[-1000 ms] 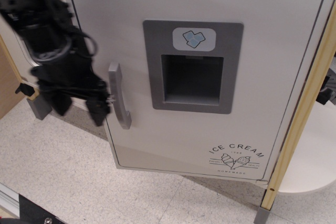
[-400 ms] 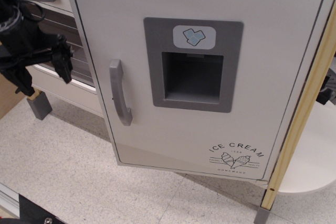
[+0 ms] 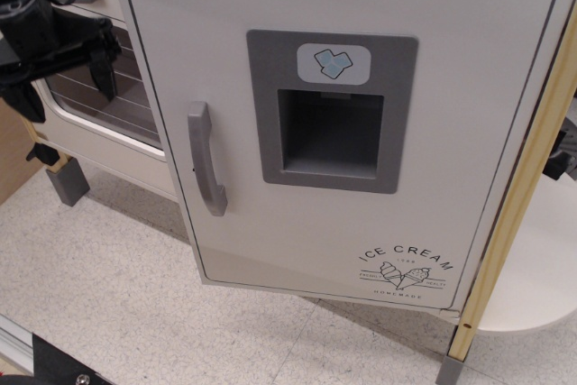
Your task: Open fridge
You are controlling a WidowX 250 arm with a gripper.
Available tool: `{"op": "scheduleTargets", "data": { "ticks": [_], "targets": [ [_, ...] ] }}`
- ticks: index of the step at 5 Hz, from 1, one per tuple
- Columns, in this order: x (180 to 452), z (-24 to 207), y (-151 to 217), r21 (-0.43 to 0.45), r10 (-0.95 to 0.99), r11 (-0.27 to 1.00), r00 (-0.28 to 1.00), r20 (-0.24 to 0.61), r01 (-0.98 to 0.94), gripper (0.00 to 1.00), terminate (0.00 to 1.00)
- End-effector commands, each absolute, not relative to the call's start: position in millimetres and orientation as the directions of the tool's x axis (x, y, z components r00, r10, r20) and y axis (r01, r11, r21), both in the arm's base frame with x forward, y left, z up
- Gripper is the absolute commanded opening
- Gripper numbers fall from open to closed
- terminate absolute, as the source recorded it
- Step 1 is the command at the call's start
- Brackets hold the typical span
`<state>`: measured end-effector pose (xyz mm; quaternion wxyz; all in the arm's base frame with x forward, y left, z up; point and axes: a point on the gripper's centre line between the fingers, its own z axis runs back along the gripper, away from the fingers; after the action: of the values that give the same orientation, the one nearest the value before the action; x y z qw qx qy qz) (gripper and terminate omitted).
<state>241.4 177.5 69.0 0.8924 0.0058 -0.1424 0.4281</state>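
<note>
Right of and below the open, empty end effector (image 3: pixel 63 74), well apart, the fridge (image 3: pixel 361 114) handle (image 3: pixel 206 171) runs near-vertical along the door's left edge.

Speckled tile floor (image 3: pixel 117 286) — the white fridge (image 3: pixel 361 132) stands on it.

Pretty bright, even light from above here, soft shadows under the fridge (image 3: pixel 361 132) door and its handle (image 3: pixel 206 171), no real glare, everything mostly sharp except the slightly blurry gripper (image 3: pixel 63 65).
</note>
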Motion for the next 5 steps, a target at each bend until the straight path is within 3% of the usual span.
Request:
{"op": "scheduleTargets", "data": {
  "ticks": [1, 2, 5],
  "targets": [
    [285, 89, 188, -0.159, 0.85, 0.504, 0.455, 0.265, -0.849, 1.0, 0.0],
    [296, 92, 183, -0.177, 0.866, 0.488, 0.448, 0.223, -0.855, 1.0, 0.0],
    [254, 90, 141, -0.132, 0.699, 0.715, 0.708, 0.103, -0.687, 1.0, 0.0]
  ]
}}
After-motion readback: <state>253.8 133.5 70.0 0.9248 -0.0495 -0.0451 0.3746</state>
